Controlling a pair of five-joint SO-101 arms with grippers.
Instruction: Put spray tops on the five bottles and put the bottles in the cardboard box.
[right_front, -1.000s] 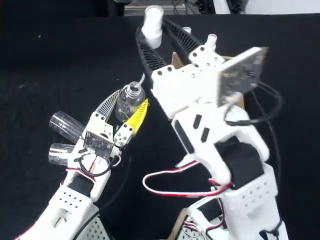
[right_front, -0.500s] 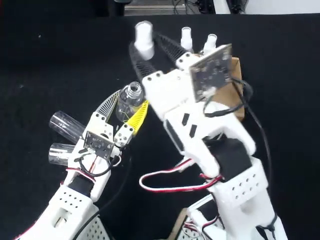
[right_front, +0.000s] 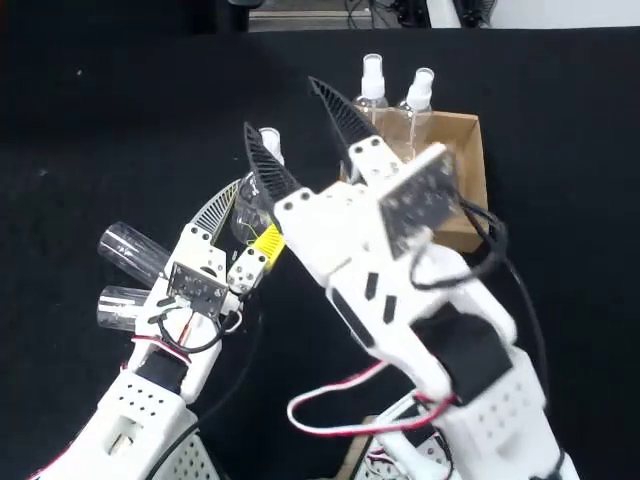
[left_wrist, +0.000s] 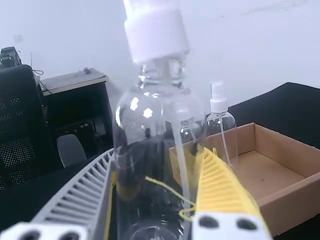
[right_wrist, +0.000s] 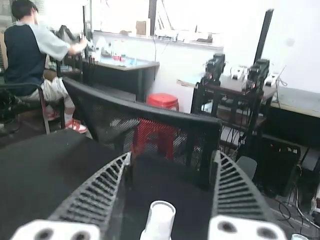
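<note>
1. At the far left of the black desk (right_front: 90, 120), two clear bottles without tops (right_front: 130, 250) lie on their sides, one just beside the other.
2. To their right, the left end effector (right_front: 252, 212) is clamped on an upright clear bottle (left_wrist: 150, 150). Its grey finger presses one side and its yellow finger the other. The bottle is held up at the middle of the desk, well apart from the cardboard box.
3. A white spray top (left_wrist: 155, 30) sits on this bottle's neck, with its thin tube running down inside. I cannot tell whether it is fully seated.
4. The right end effector (right_front: 280, 105) stands over that top with its two black fingers spread wide apart. In the right wrist view the top lies in the gap between them, touching neither.
5. At the right is the open cardboard box (right_front: 462, 180). Two bottles fitted with spray tops (right_front: 372, 90) stand upright side by side at its far end.
</note>
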